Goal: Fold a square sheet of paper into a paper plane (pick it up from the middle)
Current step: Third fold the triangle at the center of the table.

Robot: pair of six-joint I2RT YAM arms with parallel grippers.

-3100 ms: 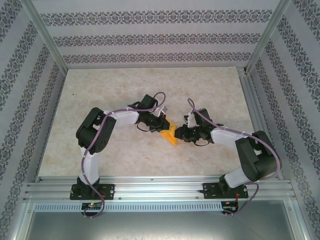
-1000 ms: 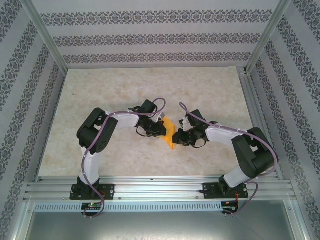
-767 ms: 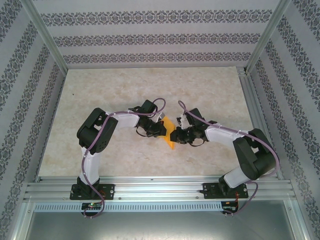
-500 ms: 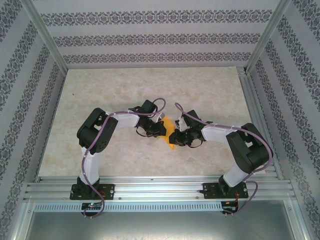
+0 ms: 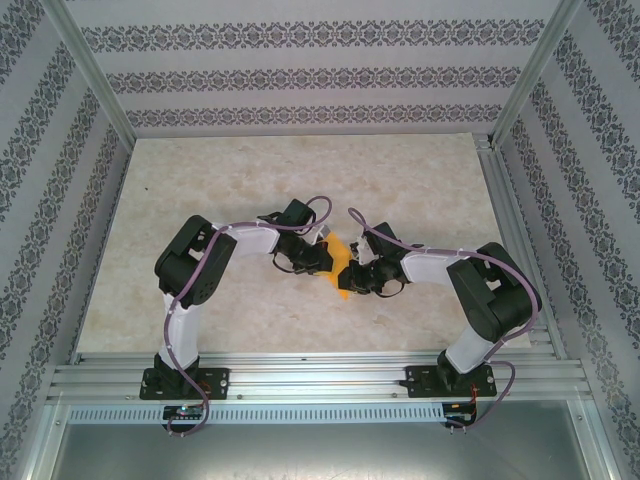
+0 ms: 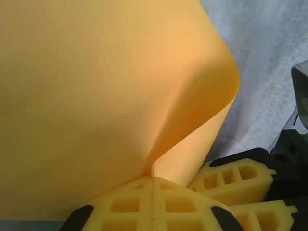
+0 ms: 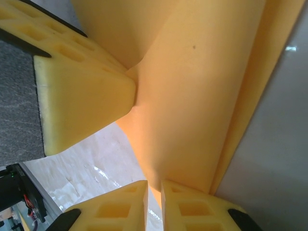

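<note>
The orange-yellow sheet of paper (image 5: 343, 264) hangs between both grippers over the middle of the table, bent and partly folded. I cannot tell whether it has a paper plane's shape. My left gripper (image 5: 329, 258) is shut on it from the left. In the left wrist view the paper (image 6: 96, 86) curls up out of the closed fingertips (image 6: 152, 179). My right gripper (image 5: 354, 276) pinches it from the right. In the right wrist view a lower edge of the paper (image 7: 192, 96) runs down into the narrow gap of that gripper (image 7: 154, 186), and a left finger (image 7: 82, 106) presses the sheet higher up.
The pale marbled table (image 5: 300, 170) lies under the paper. Metal frame posts (image 5: 90, 70) and patterned walls enclose it. An aluminium rail (image 5: 320, 378) carries the arm bases at the near edge. The right fingers (image 6: 236, 178) sit close beside the left ones.
My right arm has swung its elbow left and brought its gripper closer in on the paper, with the jaws a little narrower. The left arm and gripper have moved down a little and slightly sideways.
</note>
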